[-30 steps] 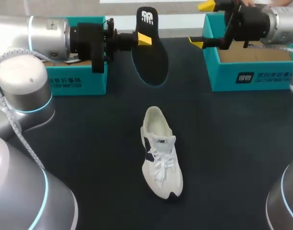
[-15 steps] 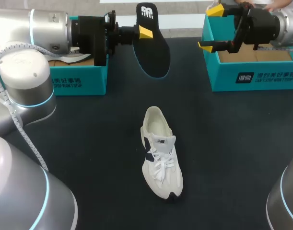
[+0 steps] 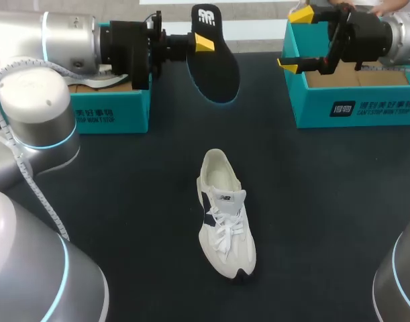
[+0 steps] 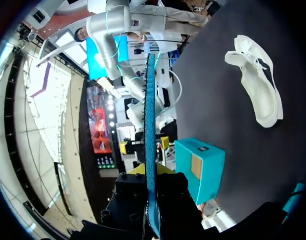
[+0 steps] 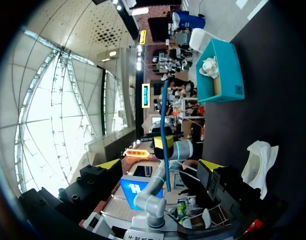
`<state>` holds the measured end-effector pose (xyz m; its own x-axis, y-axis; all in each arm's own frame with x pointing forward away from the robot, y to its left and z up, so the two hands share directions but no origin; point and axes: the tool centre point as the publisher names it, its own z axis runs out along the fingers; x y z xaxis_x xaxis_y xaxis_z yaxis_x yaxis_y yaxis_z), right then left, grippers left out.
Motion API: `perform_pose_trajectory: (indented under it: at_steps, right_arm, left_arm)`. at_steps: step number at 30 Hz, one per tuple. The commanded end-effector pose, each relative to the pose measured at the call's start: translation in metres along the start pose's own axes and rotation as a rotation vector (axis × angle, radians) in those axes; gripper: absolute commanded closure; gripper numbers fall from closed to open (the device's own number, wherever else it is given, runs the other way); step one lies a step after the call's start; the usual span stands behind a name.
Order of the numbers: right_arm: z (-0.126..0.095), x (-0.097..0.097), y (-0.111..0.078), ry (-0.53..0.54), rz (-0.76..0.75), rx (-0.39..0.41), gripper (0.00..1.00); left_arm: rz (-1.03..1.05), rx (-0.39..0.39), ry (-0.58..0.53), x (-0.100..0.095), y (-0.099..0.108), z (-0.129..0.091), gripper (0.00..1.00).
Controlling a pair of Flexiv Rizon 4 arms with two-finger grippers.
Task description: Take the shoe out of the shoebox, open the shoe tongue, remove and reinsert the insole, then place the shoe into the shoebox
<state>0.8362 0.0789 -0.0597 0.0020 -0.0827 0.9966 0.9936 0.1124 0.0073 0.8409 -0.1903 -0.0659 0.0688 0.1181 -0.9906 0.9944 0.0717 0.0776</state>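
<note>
The white lace-up sneaker [image 3: 226, 225] with a navy side panel lay on the dark matte table [image 3: 325, 201], and beyond its heel the left gripper [image 3: 203, 44] pinched a flat black foam insole [image 3: 215, 70] (teal-edged), while the right gripper [image 3: 295, 38], farther right, gaped wide, empty.

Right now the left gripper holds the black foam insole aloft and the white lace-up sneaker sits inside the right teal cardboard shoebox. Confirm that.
No: the head view shows the white sneaker lying on the dark table, not inside the right teal shoebox. The left gripper holds the black foam insole aloft.
</note>
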Motion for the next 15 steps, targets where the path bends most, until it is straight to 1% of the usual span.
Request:
perform_pose_trajectory:
  at_steps: [1,2,3,5,6,7,8,9,10,11,12,14,15]
  right_arm:
    - [0.000,0.001,-0.001,-0.004,0.001,-0.002,0.00]
    - [0.000,0.001,-0.001,-0.004,0.001,-0.002,0.00]
    - [0.000,0.001,-0.001,-0.004,0.001,-0.002,0.00]
    - [0.000,0.001,-0.001,-0.004,0.001,-0.002,0.00]
    - [0.000,0.001,-0.001,-0.004,0.001,-0.002,0.00]
    - [0.000,0.001,-0.001,-0.004,0.001,-0.002,0.00]
    - [0.000,0.001,-0.001,-0.004,0.001,-0.002,0.00]
    - [0.000,0.001,-0.001,-0.004,0.001,-0.002,0.00]
    - [0.000,0.001,-0.001,-0.004,0.001,-0.002,0.00]
    - [0.000,0.001,-0.001,-0.004,0.001,-0.002,0.00]
    - [0.000,0.001,-0.001,-0.004,0.001,-0.002,0.00]
    - [0.000,0.001,-0.001,-0.004,0.001,-0.002,0.00]
    - [0.000,0.001,-0.001,-0.004,0.001,-0.002,0.00]
  left_arm:
    - [-0.352,0.066,-0.074,-0.003,-0.006,0.005,1.00]
    - [-0.455,0.071,-0.083,-0.003,-0.008,0.005,1.00]
    - [-0.510,0.093,-0.087,-0.001,-0.010,0.005,1.00]
    - [-0.702,0.104,-0.096,0.001,-0.015,0.005,1.00]
    - [-0.770,0.091,-0.099,0.003,-0.017,0.005,1.00]
    - [-0.879,0.113,-0.089,0.004,-0.020,0.005,1.00]
    - [-0.965,0.102,-0.085,0.005,-0.023,0.006,1.00]
    - [-1.013,0.095,-0.058,0.006,-0.024,0.006,1.00]
    - [-1.083,0.092,-0.063,0.007,-0.026,0.006,1.00]
    - [-1.136,0.110,-0.042,0.007,-0.028,0.006,1.00]
    - [-1.165,0.118,-0.040,0.006,-0.031,0.007,1.00]
    - [-1.210,0.130,0.020,0.004,-0.034,0.007,1.00]
    - [-1.185,0.141,0.032,0.002,-0.034,0.006,1.00]
